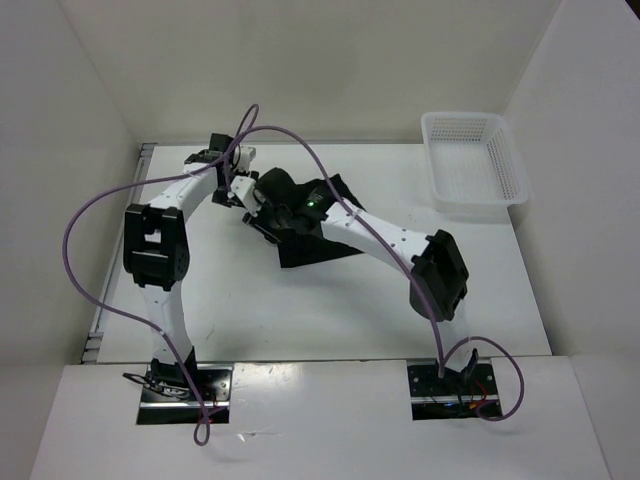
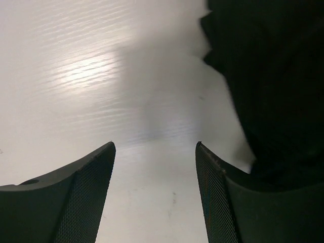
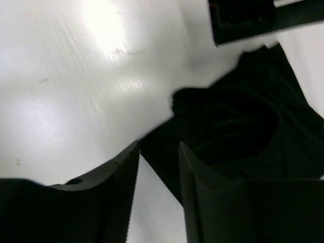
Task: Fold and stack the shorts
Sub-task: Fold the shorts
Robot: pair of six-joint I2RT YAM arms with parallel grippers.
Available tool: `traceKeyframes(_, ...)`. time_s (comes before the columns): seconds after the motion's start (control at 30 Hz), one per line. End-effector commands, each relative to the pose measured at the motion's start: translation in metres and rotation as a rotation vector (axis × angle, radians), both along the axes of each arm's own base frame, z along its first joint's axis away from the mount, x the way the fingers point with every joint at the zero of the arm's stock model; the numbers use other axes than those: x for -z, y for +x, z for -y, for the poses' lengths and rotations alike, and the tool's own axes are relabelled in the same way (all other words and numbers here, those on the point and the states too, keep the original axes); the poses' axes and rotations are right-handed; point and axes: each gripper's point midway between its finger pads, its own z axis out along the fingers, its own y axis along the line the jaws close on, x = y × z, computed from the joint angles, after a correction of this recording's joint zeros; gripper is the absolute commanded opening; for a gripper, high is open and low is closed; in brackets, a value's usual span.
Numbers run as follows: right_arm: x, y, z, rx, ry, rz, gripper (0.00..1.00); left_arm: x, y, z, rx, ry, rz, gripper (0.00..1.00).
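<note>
Lying outside basket (image 1: 478, 208): shorts (image 1: 305, 250) (bunched on table (image 1: 250, 310)) | left end effector (image 2: 154, 147) spread | right end effector (image 3: 158, 147) closing

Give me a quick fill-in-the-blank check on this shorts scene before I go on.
The shorts are ____ in colour.
The white mesh basket stands at the table's far ____ corner.
The basket holds ____.
The left jaws stand ____, bare table between them.
Missing words: black; right; nothing; open.

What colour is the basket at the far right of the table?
White, with a mesh pattern; the top view shows the basket best.
</note>
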Motion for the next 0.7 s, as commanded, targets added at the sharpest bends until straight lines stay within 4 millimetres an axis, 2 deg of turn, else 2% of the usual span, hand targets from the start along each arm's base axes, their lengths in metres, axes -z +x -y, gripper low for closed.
traceKeyframes(0.0, -0.028, 0.019, 0.036, 0.101, -0.007, 0.113, 0.4, -0.057, -0.001, 0.036, 0.12, -0.133, 0.091, 0.72)
traceKeyframes(0.03, -0.01, 0.019, 0.049, 0.131, -0.044, 0.095, 0.4, -0.058, -0.003, 0.042, 0.137, -0.16, 0.087, 0.72)
traceKeyframes(0.07, -0.007, 0.023, 0.056, 0.152, -0.054, 0.101, 0.39, -0.058, -0.006, 0.046, 0.151, -0.184, 0.074, 0.72)
traceKeyframes(0.13, 0.014, 0.025, 0.071, 0.198, -0.098, 0.085, 0.39, -0.055, -0.015, 0.059, 0.186, -0.231, 0.047, 0.72)
traceKeyframes(0.17, 0.021, 0.026, 0.072, 0.216, -0.102, 0.081, 0.39, -0.046, -0.021, 0.061, 0.19, -0.242, 0.012, 0.72)
traceKeyframes(0.2, 0.025, 0.037, 0.083, 0.264, -0.111, 0.078, 0.47, -0.042, -0.026, 0.065, 0.202, -0.268, -0.008, 0.71)
traceKeyframes(0.3, 0.044, 0.054, 0.093, 0.346, -0.105, 0.03, 0.56, -0.027, -0.047, 0.075, 0.228, -0.315, -0.08, 0.71)
traceKeyframes(0.33, 0.048, 0.058, 0.094, 0.365, -0.103, 0.02, 0.57, -0.025, -0.054, 0.084, 0.252, -0.341, -0.099, 0.71)
traceKeyframes(0.37, 0.062, 0.061, 0.094, 0.388, -0.104, -0.014, 0.58, -0.022, -0.054, 0.084, 0.252, -0.341, -0.1, 0.71)
traceKeyframes(0.43, 0.065, 0.069, 0.091, 0.398, -0.092, -0.024, 0.59, -0.015, -0.062, 0.095, 0.277, -0.339, -0.117, 0.71)
traceKeyframes(0.67, 0.088, 0.067, 0.084, 0.398, -0.102, -0.083, 0.59, 0.005, -0.07, 0.096, 0.273, -0.349, -0.169, 0.7)
